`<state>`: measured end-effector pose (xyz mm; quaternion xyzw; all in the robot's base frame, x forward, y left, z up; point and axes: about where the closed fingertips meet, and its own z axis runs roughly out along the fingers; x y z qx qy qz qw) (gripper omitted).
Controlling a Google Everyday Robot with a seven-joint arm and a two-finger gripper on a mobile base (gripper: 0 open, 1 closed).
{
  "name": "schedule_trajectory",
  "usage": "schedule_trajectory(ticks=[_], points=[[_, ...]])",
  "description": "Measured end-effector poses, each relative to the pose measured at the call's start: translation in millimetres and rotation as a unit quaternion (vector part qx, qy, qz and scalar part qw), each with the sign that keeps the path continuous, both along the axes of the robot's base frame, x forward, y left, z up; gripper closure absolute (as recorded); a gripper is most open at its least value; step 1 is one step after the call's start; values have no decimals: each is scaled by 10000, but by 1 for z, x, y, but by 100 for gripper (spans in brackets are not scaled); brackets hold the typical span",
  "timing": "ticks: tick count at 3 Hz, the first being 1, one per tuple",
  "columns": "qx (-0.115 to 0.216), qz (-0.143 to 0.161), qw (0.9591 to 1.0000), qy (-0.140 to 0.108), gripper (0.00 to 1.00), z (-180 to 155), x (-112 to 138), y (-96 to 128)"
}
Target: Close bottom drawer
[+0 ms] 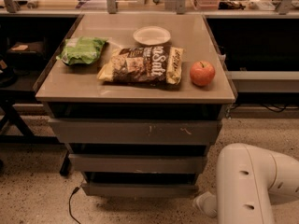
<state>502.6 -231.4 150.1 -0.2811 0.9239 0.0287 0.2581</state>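
The grey cart has three drawers. The bottom drawer (140, 189) is the narrowest, with a slim plain front; it sticks out a little, with a dark gap above it. My white arm (247, 185) fills the lower right. Its end with the gripper (204, 203) sits low by the floor, right beside the bottom drawer's right corner. The arm hides most of the gripper.
The top drawer (135, 132) with pale scratches and the middle drawer (135, 163) also stick out. On the cart top (70, 85) lie a green bag (81, 50), a white bowl (151, 35), a chip bag (142, 65) and an apple (202, 73). A cable (70, 204) lies on the floor at left.
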Motion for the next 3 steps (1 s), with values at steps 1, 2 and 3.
schedule_trajectory(ticks=[1, 2, 3], points=[[11, -157, 9998, -152, 100, -9, 6, -6], [93, -318, 9989, -338, 100, -9, 18, -9], [227, -423, 9975, -512, 100, -6, 36, -5]])
